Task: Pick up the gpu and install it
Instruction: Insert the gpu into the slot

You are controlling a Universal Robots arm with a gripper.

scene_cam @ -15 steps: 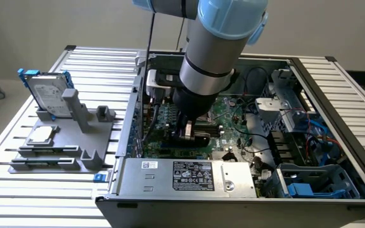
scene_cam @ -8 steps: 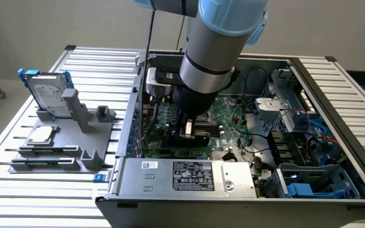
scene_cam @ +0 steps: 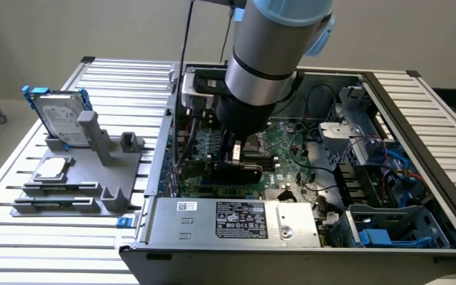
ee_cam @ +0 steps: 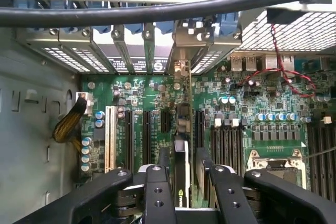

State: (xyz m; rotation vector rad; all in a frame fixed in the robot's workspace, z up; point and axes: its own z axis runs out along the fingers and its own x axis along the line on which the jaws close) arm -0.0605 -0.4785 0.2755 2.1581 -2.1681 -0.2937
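Two fingers of the gripper pinch the gpu, upright over a slot mid-motherboard with its bracket toward the board's rear edge; we judge it light, stiff and fragile, best held by its top edge.

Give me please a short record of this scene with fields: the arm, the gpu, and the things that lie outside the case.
arm: reaches down into the open computer case
gripper: low over the motherboard
gpu: on edge, in line with the gripper, over the expansion slots
grip: cannot tell whether it is clamped
fixture: outside the case, at the exterior view's left
hard drive: upright in the fixture
small chip: flat on the fixture
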